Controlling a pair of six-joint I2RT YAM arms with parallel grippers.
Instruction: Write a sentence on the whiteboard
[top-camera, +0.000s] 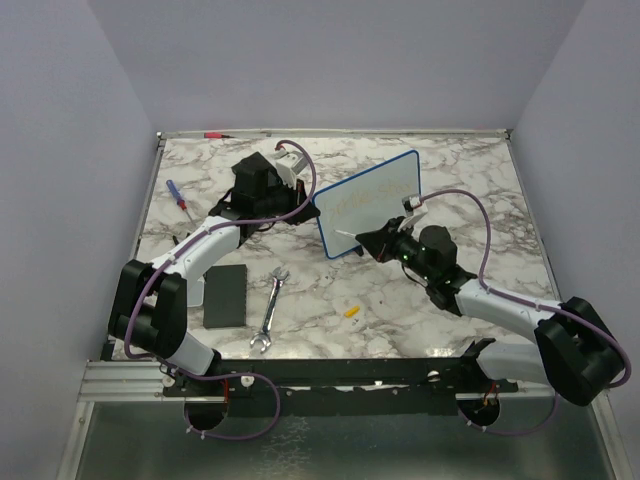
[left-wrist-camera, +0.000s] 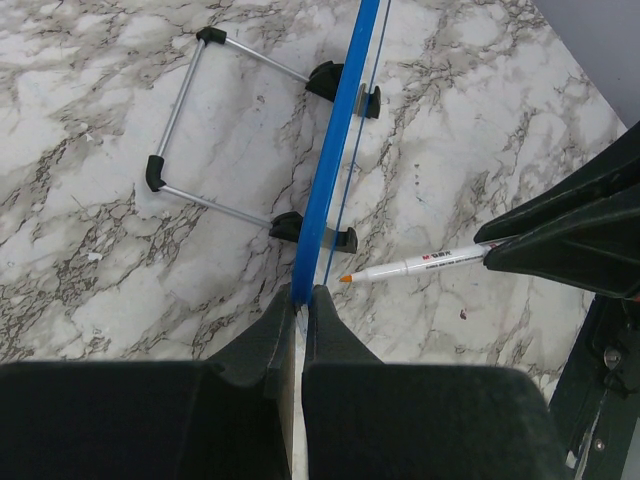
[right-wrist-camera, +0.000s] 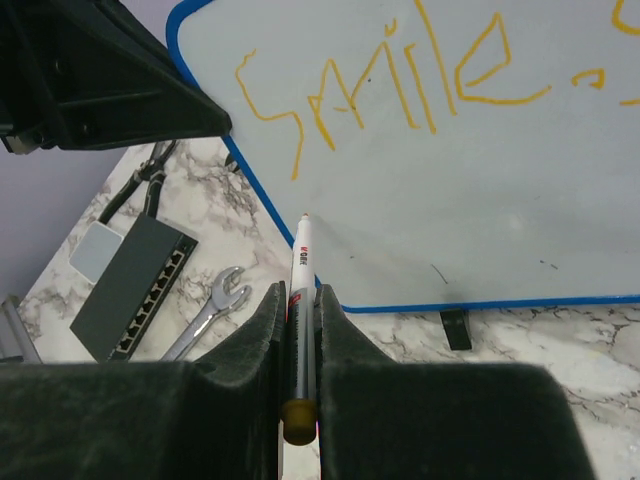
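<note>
The whiteboard (top-camera: 372, 198) stands upright on small black feet, blue-framed, in the middle of the table. My left gripper (left-wrist-camera: 303, 298) is shut on its blue edge (left-wrist-camera: 340, 130), at the board's left side (top-camera: 308, 205). My right gripper (right-wrist-camera: 300, 295) is shut on a white marker (right-wrist-camera: 302, 260) and sits in front of the board's lower left corner (top-camera: 372, 242). The marker's orange tip (left-wrist-camera: 345, 277) is right at the white face; I cannot tell whether it touches. The sentence (right-wrist-camera: 400, 80) starts with "Smile." in orange-yellow strokes along the upper part of the whiteboard (right-wrist-camera: 470, 210).
A silver wrench (top-camera: 270, 310) and a black network switch (top-camera: 225, 295) lie front left. A small yellow cap (top-camera: 352, 311) lies near the front. A blue-and-red screwdriver (top-camera: 177, 194) lies at far left. The board's wire stand (left-wrist-camera: 190, 130) sticks out behind it.
</note>
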